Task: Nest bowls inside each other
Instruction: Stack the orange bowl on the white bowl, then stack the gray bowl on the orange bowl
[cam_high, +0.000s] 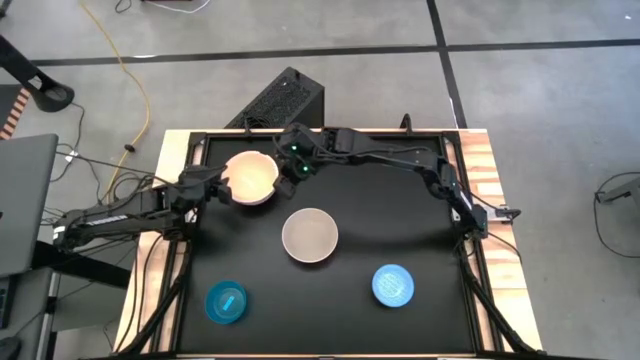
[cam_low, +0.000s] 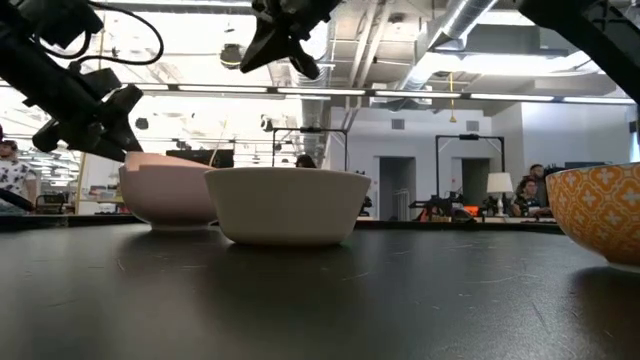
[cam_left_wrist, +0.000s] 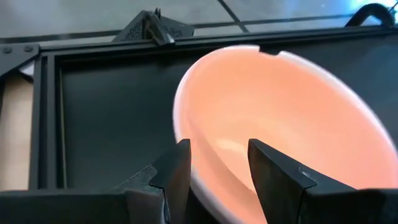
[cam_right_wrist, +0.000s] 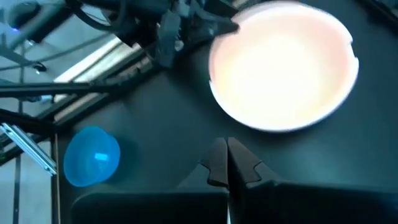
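A pink bowl (cam_high: 250, 178), whitish at the rim, stands on its base at the far left of the black table (cam_high: 420, 240); it also shows in the low view (cam_low: 165, 192). My left gripper (cam_high: 222, 188) is open around its left rim. A cream-beige bowl (cam_high: 310, 235) stands at the middle, a teal bowl (cam_high: 227, 301) near left, a light blue bowl (cam_high: 393, 285) near right. My right gripper (cam_right_wrist: 225, 152) is shut on nothing and hangs high (cam_low: 285, 40) beside the pink bowl's right side (cam_high: 297, 162). My left gripper straddles the pink bowl's rim (cam_left_wrist: 211, 180) on the bowl's left side. One finger (cam_left_wrist: 273, 177) is inside the bowl and one (cam_left_wrist: 177, 177) is outside. The fingers slant down from the table's left. The bowl's base is on the table (cam_low: 165, 225).
The table has a raised black frame (cam_high: 190, 140) around it and wooden side strips (cam_high: 495, 180). An orange-patterned bowl wall (cam_low: 600, 215) shows at the low view's right edge. Bare table lies between the bowls and along the right side.
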